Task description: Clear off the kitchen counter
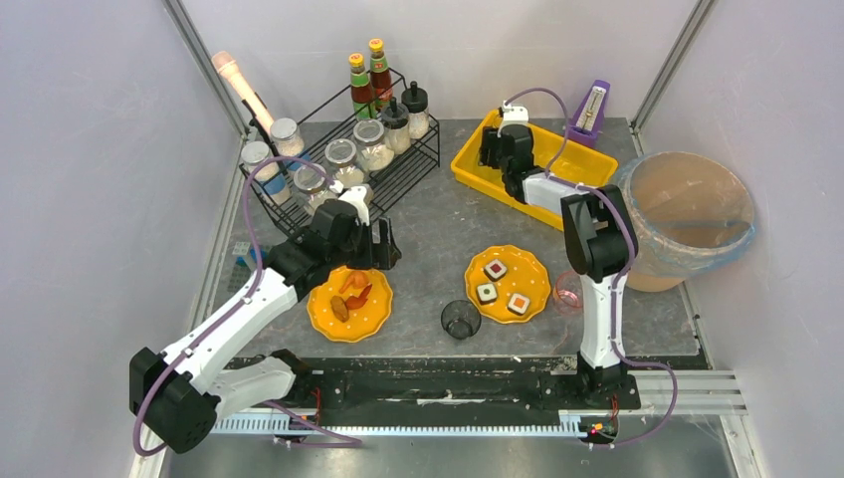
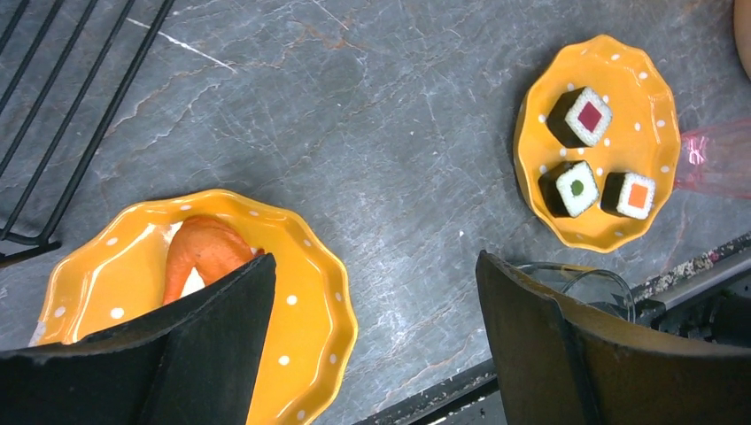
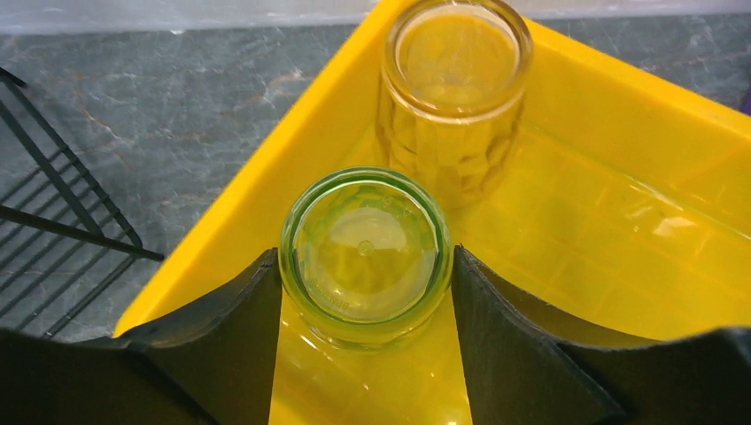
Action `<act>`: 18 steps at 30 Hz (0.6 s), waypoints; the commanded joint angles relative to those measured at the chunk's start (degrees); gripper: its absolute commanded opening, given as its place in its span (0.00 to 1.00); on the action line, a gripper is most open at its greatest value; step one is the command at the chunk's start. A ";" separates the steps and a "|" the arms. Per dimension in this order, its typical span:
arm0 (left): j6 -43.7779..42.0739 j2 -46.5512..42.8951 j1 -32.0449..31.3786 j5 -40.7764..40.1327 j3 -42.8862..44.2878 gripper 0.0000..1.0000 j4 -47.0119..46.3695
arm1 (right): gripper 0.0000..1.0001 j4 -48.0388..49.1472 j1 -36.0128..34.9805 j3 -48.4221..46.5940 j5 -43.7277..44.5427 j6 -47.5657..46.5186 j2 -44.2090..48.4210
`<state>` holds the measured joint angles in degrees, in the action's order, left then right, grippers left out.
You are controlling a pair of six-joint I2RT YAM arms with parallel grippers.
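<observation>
Right gripper: clasps the green glass, one finger against each side of its wall, inside the yellow tray.
Left gripper: spread wide and empty, hanging over the food plate, well to the near left of the yellow tray.
Kitchen counter: dark stone-look slab under the yellow tray, running out to its near side and left.
Handling: you do not lift the counter. Judge it heavy, rigid and smooth, so glass may slide or chip on it. Take hold of what stands on it instead: glasses by the wall, plates by the scalloped rim.
Left to clear: sushi plate, dark glass and pink glass, all on the near side of the yellow tray.
Edges: a clear glass stands just beside the green one, and the tray wall rises close by.
Open room: bare counter between the yellow tray and the wire rack to its left.
</observation>
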<state>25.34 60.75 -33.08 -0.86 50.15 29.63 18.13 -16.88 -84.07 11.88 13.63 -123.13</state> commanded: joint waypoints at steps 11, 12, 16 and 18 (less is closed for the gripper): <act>-2.41 2.64 -0.82 8.70 3.96 0.88 -1.68 | 0.98 4.70 -0.13 0.11 -2.75 0.30 7.77; -2.26 2.79 -1.18 9.19 4.05 0.88 -1.66 | 0.98 4.57 -0.03 1.59 -2.71 0.35 9.62; -1.43 4.21 -2.80 11.08 4.76 0.88 -1.68 | 0.98 1.08 0.01 6.14 -2.11 0.16 18.24; -1.03 4.98 -4.12 11.56 5.12 0.88 -1.58 | 0.98 -0.72 0.01 9.42 -1.63 0.28 22.97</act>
<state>24.56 64.51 -35.33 7.60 52.31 29.47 17.96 -17.02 -78.26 9.04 13.87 -110.74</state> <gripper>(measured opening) 0.881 0.979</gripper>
